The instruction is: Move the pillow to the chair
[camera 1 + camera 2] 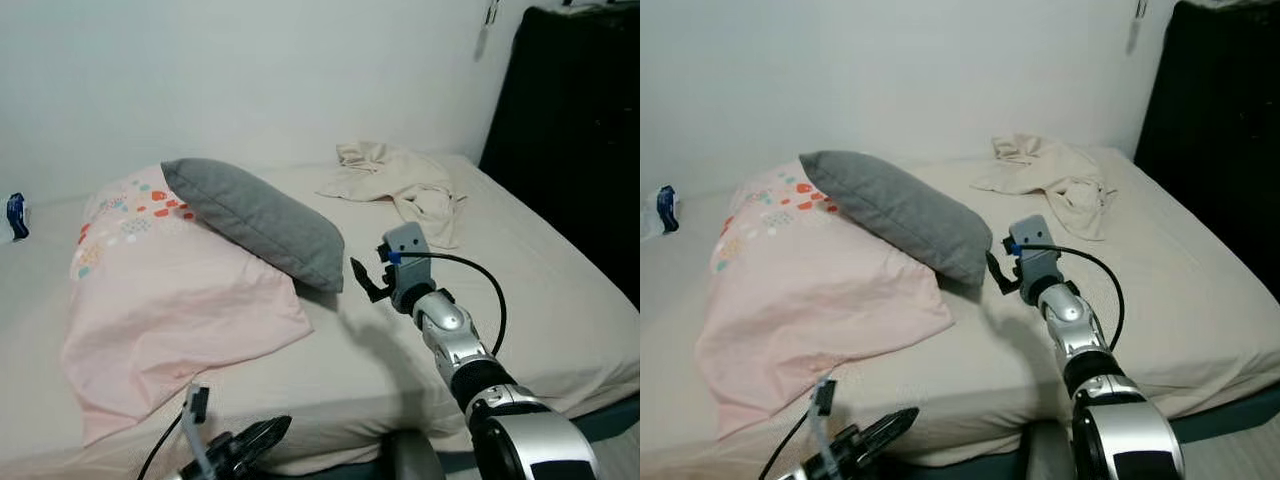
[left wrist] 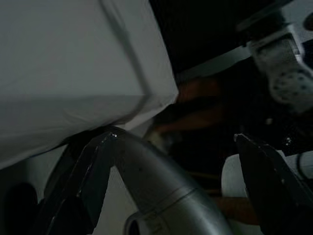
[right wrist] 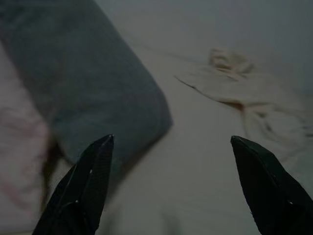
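Matt grey woven-cloth pillow [image 1: 258, 220], soft pink cloth pillowcase [image 1: 165, 300], crumpled cream cloth [image 1: 405, 185], glossy silver arm [image 1: 470, 365]

A home bedroom is showing here: a sheeted bed [image 1: 560, 330] is lying against a bare white wall [image 1: 250, 70], carrying pillows and crumpled clothing [image 1: 405, 180].

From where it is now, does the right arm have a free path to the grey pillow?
Probably yes. The right gripper hangs with jaws open just beside the grey pillow, whose near corner lies on the bed with nothing between them.
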### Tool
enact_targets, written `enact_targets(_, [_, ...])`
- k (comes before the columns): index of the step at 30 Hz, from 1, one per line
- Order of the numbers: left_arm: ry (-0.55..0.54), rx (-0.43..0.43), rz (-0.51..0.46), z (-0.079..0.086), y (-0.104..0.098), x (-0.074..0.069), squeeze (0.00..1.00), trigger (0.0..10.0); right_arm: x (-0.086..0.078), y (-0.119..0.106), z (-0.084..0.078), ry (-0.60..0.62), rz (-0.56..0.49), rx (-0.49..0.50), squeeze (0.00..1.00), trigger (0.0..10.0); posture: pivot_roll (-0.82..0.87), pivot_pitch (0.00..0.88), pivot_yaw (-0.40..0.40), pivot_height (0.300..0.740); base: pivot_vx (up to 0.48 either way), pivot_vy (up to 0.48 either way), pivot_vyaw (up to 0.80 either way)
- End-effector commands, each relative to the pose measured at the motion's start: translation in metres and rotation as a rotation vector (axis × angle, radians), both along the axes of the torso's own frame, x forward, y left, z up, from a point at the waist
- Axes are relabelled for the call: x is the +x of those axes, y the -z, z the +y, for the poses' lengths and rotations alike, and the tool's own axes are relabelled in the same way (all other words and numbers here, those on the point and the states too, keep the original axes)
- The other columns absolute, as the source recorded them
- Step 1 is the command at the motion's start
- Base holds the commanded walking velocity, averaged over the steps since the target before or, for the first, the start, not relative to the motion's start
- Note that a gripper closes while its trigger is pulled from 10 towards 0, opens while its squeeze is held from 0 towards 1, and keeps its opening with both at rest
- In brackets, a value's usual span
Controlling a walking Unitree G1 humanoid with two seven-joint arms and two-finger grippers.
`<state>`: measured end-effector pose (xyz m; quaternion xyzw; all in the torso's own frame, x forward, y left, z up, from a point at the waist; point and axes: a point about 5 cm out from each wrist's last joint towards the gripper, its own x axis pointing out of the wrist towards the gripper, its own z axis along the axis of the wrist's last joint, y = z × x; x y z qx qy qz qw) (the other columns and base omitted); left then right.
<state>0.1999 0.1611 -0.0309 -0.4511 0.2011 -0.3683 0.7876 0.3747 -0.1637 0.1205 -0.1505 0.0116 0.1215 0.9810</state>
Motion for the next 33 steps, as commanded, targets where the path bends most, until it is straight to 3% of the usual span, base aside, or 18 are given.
enact_targets(1, [-0.008,-0.003,-0.037,0.007,-0.005,0.003,0.00,10.0,0.003,0.000,-0.006,0.065,0.016,-0.085,0.00,10.0,0.07,0.045,0.066,0.560,0.000,0.000,0.00])
enact_targets(4, [-0.084,0.040,-0.059,0.010,-0.009,0.010,0.00,10.0,0.003,0.005,-0.007,0.074,0.040,-0.174,0.00,10.0,0.10,0.067,0.067,0.560,0.000,0.000,0.00])
enact_targets(6, [-0.221,0.095,-0.057,0.016,-0.012,0.020,0.00,10.0,0.003,0.006,0.006,0.014,0.046,-0.210,0.00,10.0,0.13,0.103,0.073,0.560,0.000,0.000,0.00])
enact_targets(8, [-0.280,0.127,-0.046,0.020,-0.012,0.023,0.00,10.0,0.003,0.006,0.011,-0.010,0.035,-0.237,0.00,10.0,0.13,0.103,0.073,0.560,0.000,0.000,0.00])
enact_targets(10, [-0.409,0.206,-0.019,0.030,-0.011,0.028,0.00,10.0,0.004,0.007,0.023,-0.058,0.021,-0.369,0.00,10.0,0.14,0.145,0.080,0.560,0.000,0.000,0.00])
enact_targets(11, [-0.409,0.206,-0.019,0.030,-0.011,0.028,0.00,10.0,0.004,0.007,0.023,-0.058,0.021,-0.369,0.00,10.0,0.14,0.145,0.080,0.560,0.000,0.000,0.00])
enact_targets(12, [-0.465,0.237,-0.009,0.038,-0.012,0.026,0.00,10.0,0.004,0.009,0.029,-0.072,0.010,-0.509,0.00,10.0,0.15,0.171,0.089,0.560,0.000,0.000,0.00])
enact_targets(16, [-0.461,0.244,-0.037,0.041,-0.019,0.019,0.00,10.0,0.006,0.011,0.028,-0.064,-0.019,-0.789,0.00,10.0,0.17,0.224,0.111,0.560,0.000,0.000,0.00])
enact_targets(17, [-0.461,0.244,-0.037,0.041,-0.019,0.019,0.00,10.0,0.006,0.011,0.028,-0.064,-0.019,-0.789,0.00,10.0,0.17,0.224,0.111,0.560,0.000,0.000,0.00])
enact_targets(18, [-0.447,0.242,-0.055,0.039,-0.025,0.016,0.00,10.0,0.007,0.012,0.021,-0.048,-0.024,-0.926,0.00,10.0,0.18,0.251,0.120,0.560,0.000,0.000,0.00])
enact_targets(19, [-0.442,0.240,-0.063,0.038,-0.028,0.014,0.00,10.0,0.007,0.012,0.017,-0.039,-0.022,-0.969,0.00,10.0,0.18,0.251,0.120,0.560,0.000,0.000,0.00])
enact_targets(23, [-0.442,0.234,-0.089,0.037,-0.039,0.011,0.00,10.0,0.010,0.006,0.009,-0.001,-0.042,-0.992,0.00,10.0,0.19,0.299,0.131,0.560,0.000,0.000,0.00])
enact_targets(26, [-0.423,0.221,-0.116,0.029,-0.053,0.005,0.00,10.0,0.016,-0.013,0.018,-0.011,-0.184,-0.970,0.00,10.0,0.22,0.339,0.141,0.560,0.000,0.000,0.00])
enact_targets(27, [-0.423,0.221,-0.116,0.029,-0.053,0.005,0.00,10.0,0.016,-0.013,0.018,-0.011,-0.184,-0.970,0.00,10.0,0.22,0.339,0.141,0.560,0.000,0.000,0.00])
enact_targets(28, [-0.397,0.223,-0.122,0.027,-0.058,-0.001,0.00,10.0,0.019,-0.021,0.023,-0.020,-0.253,-1.016,0.00,10.0,0.22,0.361,0.148,0.560,0.000,0.000,0.00])
enact_targets(33, [-0.388,0.230,-0.115,0.035,-0.070,-0.016,0.00,10.0,0.023,-0.033,0.028,0.010,-0.324,-1.046,0.00,10.0,0.24,0.406,0.158,0.560,0.000,0.000,0.00])
